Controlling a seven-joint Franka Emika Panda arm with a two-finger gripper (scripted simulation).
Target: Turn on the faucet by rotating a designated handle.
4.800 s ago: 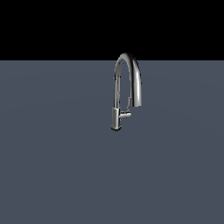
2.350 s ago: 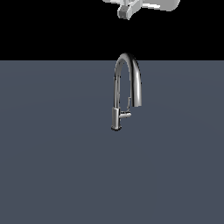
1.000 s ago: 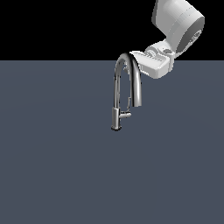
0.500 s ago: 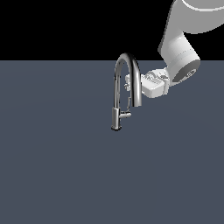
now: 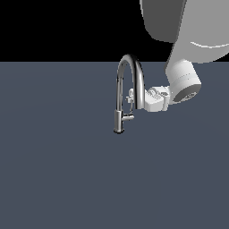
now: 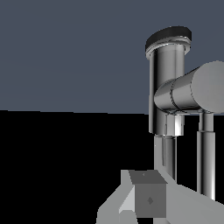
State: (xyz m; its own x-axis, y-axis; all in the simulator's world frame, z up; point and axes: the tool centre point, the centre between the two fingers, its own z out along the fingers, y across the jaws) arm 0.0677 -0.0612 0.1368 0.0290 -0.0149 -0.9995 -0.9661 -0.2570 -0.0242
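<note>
The handle (image 5: 128, 118) is a short chrome stub jutting from the faucet's (image 5: 129, 89) thick base toward the exterior view's right, low on the tap, which stands on the grey bench (image 5: 58, 170). Just above the handle, within the arch of the spout, hangs the white claw (image 5: 130, 96), reaching in from the exterior view's right. I cannot tell whether its fingers are spread or pressed together, and it appears clear of the handle.
</note>
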